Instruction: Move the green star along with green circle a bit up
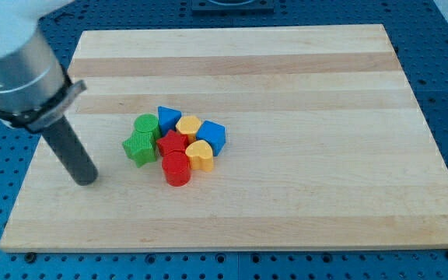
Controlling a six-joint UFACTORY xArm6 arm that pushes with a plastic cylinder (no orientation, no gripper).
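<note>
No brand, label or writing is showing legibly. My tip (86, 179) is resting on the bench (302, 70), holding nothing, toward the view's left of the cluster and apart from it. The green star (138, 148) is sitting nearest, touching the green circle (146, 124) just above it, beside the red star (173, 143).
</note>
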